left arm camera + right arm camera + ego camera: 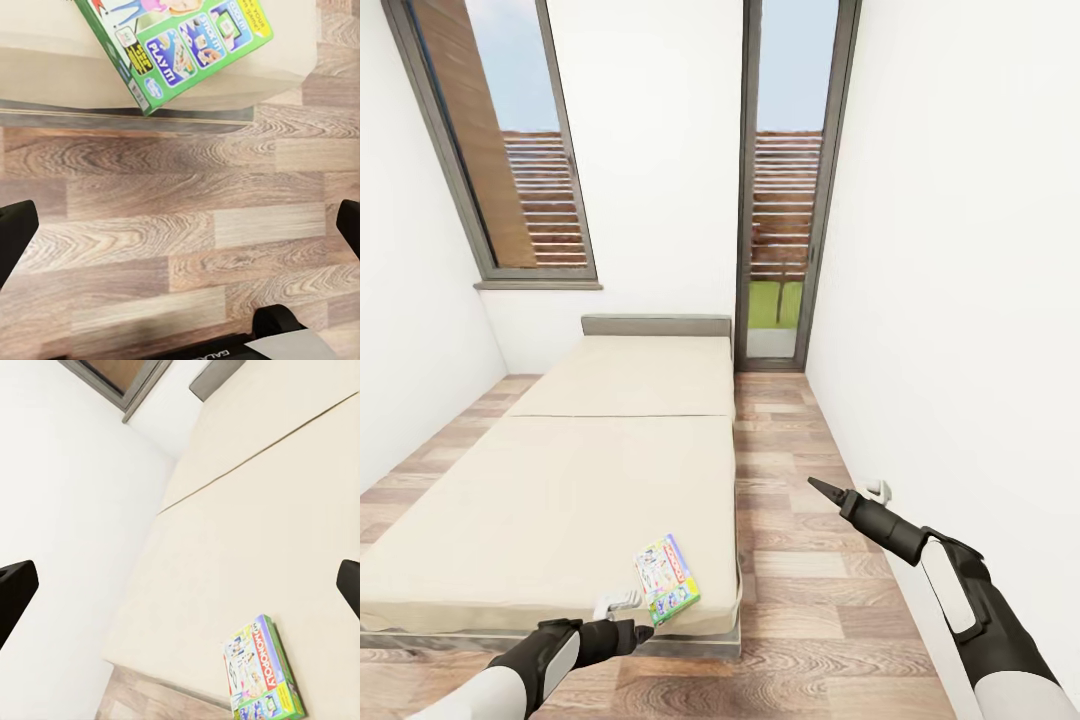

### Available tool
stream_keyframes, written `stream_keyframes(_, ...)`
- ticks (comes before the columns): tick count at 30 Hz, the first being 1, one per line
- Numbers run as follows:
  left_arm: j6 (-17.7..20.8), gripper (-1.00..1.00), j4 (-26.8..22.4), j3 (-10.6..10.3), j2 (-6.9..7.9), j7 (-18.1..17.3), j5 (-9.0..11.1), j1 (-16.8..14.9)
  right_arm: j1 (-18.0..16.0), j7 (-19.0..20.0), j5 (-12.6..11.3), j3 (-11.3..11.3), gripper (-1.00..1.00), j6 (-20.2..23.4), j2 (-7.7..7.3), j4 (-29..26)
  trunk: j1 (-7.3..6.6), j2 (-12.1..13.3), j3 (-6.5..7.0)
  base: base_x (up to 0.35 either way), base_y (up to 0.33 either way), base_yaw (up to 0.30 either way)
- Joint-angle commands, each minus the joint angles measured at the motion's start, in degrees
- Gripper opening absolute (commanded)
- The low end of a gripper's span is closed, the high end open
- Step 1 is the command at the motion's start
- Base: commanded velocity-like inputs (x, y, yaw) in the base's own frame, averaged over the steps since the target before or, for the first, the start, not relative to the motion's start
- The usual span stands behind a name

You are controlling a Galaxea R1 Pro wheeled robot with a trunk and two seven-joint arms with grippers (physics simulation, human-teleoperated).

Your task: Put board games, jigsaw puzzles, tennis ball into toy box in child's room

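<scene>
Bed (570, 480): beige mattress, grey headboard, against the far wall beneath the windows. Wood-plank floor (800, 560) alongside. Board game (667, 578): one green box, flat at the mattress's near corner. Left gripper (622, 603): fingers spread wide, at the bed's near edge beside the box, empty. Right gripper (878, 490): jaws parted, above the floor near the wall.

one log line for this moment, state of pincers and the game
left pincer: open, empty, by bed corner | right pincer: open, over floor | game: on bed, near corner, ungrasped
</scene>
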Motion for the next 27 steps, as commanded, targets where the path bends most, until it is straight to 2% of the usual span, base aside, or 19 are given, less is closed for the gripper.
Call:
stream_keyframes(1, 0.4, 1.0, -0.1, 0.5, -0.02, -0.3, -0.2, 0.0, 0.0, 0.1, -0.3, -0.1, 1.0, 0.4, 0.01, 0.0, 0.0, 0.0, -0.06, 0.0, -0.001, 0.0)
stream_keyframes(27, 0.1, 1.0, -0.1, 0.5, 0.74, -0.5, -0.1, 0.0, 0.0, 0.1, -0.2, -0.1, 1.0, 0.4, 0.01, 0.0, 5.71, -10.5, -4.73, 0.0, 0.0, 0.0)
